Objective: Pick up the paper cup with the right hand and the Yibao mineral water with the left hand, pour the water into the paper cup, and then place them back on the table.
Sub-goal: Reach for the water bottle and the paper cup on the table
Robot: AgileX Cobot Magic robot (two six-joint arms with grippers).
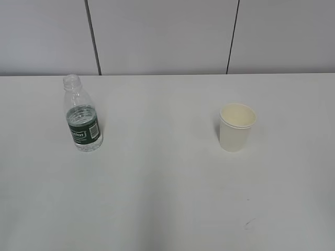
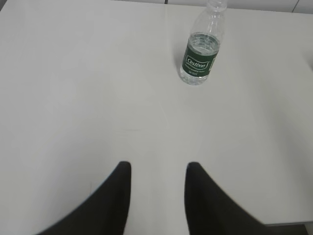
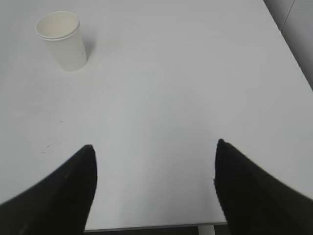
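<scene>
The Yibao mineral water (image 1: 82, 123) stands upright and capless on the left of the white table (image 1: 167, 198). It also shows in the left wrist view (image 2: 199, 56), far ahead and right of my left gripper (image 2: 158, 166), which is open and empty. The paper cup (image 1: 236, 127) stands upright on the right of the table. In the right wrist view the paper cup (image 3: 62, 41) is far ahead and to the left of my right gripper (image 3: 154, 147), which is wide open and empty. Neither arm shows in the exterior view.
A grey panelled wall (image 1: 167, 36) rises behind the table. The table's near edge (image 3: 146, 227) lies just under my right gripper, and its right edge (image 3: 293, 54) runs close by. A faint scuff mark (image 1: 249, 223) sits at the front right.
</scene>
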